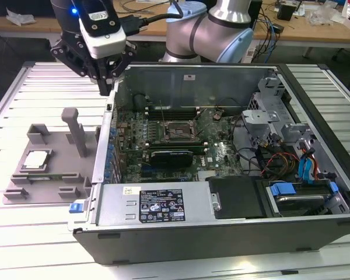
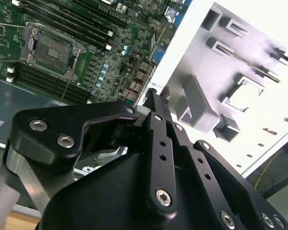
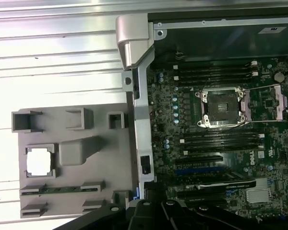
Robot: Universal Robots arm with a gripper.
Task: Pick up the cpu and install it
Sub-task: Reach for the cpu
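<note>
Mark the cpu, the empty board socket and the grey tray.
cpu [image 1: 36, 158], exterior view, middle of its metal top.
socket [image 3: 221, 106], first wrist view, its dark centre.
tray [image 3: 114, 158], first wrist view, bare flat base.

Silvery cpu [image 1: 37, 158] — flat in grey fixture [image 1: 59, 164]

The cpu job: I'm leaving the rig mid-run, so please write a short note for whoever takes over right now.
Gripper: shut and empty, hanging over the wall of the computer case nearest the tray.
cpu: lying flat in its recess in the grey tray, on the exterior view's left of the case, apart from the gripper.
Socket: on the motherboard inside the case, with no chip in it.
Done: nothing yet.
Left: both the pick-up and the install.
</note>
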